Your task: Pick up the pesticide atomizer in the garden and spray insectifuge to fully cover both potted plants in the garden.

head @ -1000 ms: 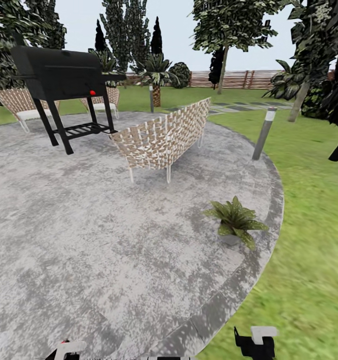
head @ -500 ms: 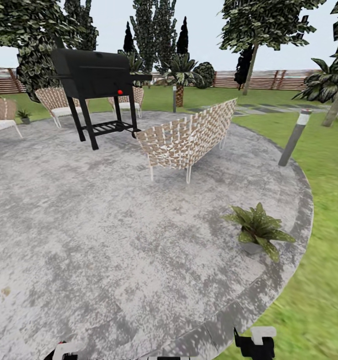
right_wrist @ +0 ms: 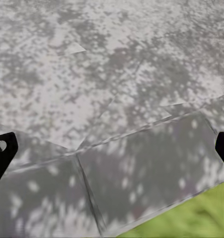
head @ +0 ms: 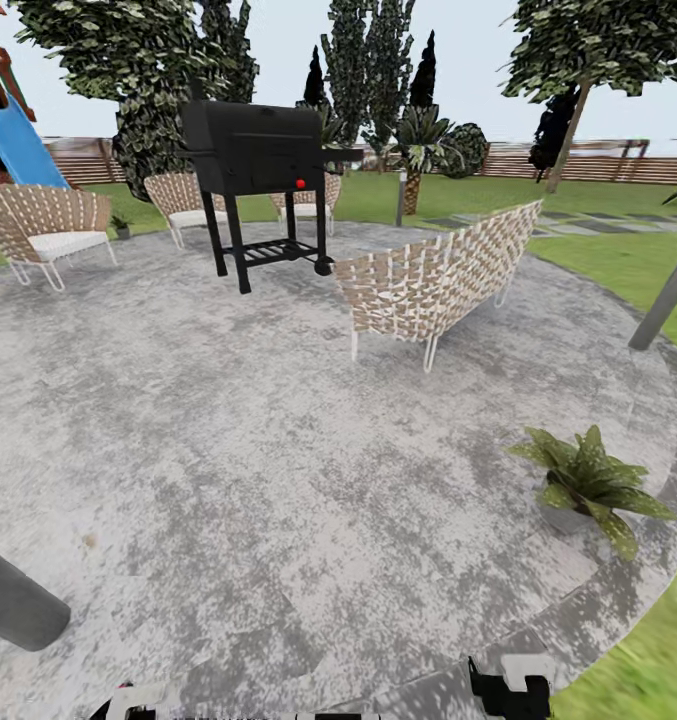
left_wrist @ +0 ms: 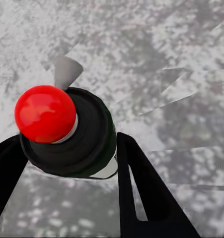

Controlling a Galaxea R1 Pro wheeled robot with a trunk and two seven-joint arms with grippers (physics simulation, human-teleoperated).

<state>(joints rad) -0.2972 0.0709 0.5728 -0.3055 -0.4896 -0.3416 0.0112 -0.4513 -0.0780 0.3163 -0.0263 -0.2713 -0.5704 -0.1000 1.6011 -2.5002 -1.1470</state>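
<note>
Left gripper (left_wrist: 67, 163) fingers pinching slim dark-green-ended pesticide atomizer (left_wrist: 87, 144) with red cap. Right gripper (right_wrist: 112, 148) fingers spreading wide over grey mottled patio (head: 228, 450). 1 speckled green-leaved potted plant (head: 590, 485) sitting near patio edge.

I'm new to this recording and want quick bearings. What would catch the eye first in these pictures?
The black grill stands at the far side of the grey patio, with a woven wicker bench to its right. A leafy potted plant sits near the patio's right edge. In the left wrist view, the left gripper holds the bottle with a bright red knob.
</note>
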